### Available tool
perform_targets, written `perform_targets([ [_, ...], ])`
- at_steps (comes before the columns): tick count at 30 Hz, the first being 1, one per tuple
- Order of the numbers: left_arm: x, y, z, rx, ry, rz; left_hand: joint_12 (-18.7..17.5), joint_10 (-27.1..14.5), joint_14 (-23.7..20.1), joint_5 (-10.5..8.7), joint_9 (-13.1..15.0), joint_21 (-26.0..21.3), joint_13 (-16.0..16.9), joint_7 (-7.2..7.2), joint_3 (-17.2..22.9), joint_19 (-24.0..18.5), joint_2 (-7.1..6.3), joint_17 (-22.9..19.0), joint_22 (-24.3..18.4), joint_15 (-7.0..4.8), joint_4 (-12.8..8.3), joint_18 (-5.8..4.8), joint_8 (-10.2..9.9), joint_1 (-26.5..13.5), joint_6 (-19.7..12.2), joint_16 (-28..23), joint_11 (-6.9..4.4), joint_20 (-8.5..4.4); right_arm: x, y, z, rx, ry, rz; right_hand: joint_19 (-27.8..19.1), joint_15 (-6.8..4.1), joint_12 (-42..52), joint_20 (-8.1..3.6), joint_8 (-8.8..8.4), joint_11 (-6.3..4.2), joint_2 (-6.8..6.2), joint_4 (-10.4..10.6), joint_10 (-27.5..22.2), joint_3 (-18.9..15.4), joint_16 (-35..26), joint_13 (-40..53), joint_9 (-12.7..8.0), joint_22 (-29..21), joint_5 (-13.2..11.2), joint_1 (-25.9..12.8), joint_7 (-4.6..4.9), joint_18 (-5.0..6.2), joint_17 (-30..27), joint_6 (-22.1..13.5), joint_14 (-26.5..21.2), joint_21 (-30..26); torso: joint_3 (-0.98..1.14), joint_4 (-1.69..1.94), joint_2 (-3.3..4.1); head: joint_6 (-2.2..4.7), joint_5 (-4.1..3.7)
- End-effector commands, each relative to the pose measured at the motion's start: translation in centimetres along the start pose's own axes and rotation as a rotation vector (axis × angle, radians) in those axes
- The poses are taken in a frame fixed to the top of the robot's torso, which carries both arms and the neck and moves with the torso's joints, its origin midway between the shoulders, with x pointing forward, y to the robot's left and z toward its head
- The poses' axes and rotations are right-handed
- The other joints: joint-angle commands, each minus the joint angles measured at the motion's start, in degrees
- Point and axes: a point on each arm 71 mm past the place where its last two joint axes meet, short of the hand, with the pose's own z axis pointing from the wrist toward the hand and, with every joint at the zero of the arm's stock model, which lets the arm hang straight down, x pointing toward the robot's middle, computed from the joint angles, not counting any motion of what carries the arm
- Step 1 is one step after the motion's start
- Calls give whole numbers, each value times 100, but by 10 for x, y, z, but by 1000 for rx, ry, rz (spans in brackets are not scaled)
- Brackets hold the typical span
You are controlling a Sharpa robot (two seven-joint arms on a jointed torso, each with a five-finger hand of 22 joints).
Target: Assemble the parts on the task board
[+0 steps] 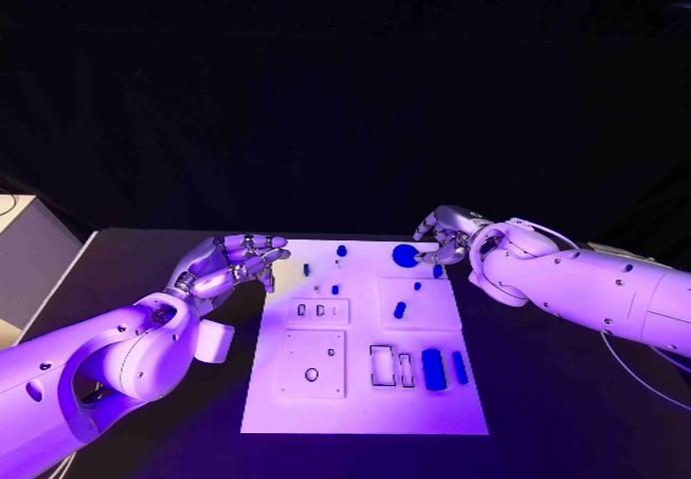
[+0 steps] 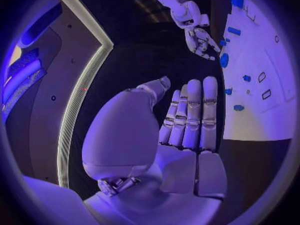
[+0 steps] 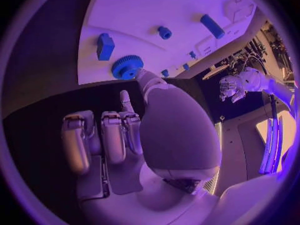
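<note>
Bench (image 1: 159,439) of black carries a white task board (image 1: 367,414) at its middle, with small blue parts scattered across it. Near the far edge lies a round blue gear (image 1: 404,255), toothed around its rim as the right wrist view shows (image 3: 127,67), with a blocky blue piece (image 3: 105,46) just beside it. Toward the near right of the board, a blue cylinder (image 1: 433,368) and a slimmer blue bar (image 1: 459,367) lie side by side next to 2 rectangular slots. Smaller blue pegs dot the middle. The right robot hand (image 1: 443,236) hovers at the far right corner of the board, just beside the gear, its fingers curled loosely with nothing seen between them; whether a fingertip touches the gear cannot be told. The left robot hand (image 1: 235,261) sits at the board's far left edge, fingers held fairly straight and close together, holding nothing. The parts look like rigid moulded plastic, probably light and smooth, so likely to skid on the flat board if nudged. The gear appears thin and lying flat, so a pinch across its toothed rim seems the surest hold; the teeth should give some grip. The cylinder may roll, and would best be taken across its middle.
</note>
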Motion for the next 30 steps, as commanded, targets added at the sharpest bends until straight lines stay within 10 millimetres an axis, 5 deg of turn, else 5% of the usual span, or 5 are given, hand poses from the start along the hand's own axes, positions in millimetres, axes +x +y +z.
perform_targets([
  [1,3,-1,1,9,22,-12,-27,-17,-45,-16,9,36,8,-1,39,-32,9,1,9,13,-4,84,4,-41,-34,5,6,-6,4,2,3,8,46,-2,600,39,11,45,-22,51,52,-1,598,-48,22,1505,7,1505,31,-21,33,-37,1160,2,532,20,-9,5,5,-14,4],
  [30,4,0,1,5,26,-10,-27,-17,-45,-16,9,36,8,-1,39,-32,9,1,9,13,-4,84,4,-41,-34,5,6,-6,13,7,20,36,66,-21,600,46,11,53,-21,56,93,11,598,-56,29,1505,10,1505,53,2,37,-37,1176,3,535,20,-3,5,8,-79,31],
])
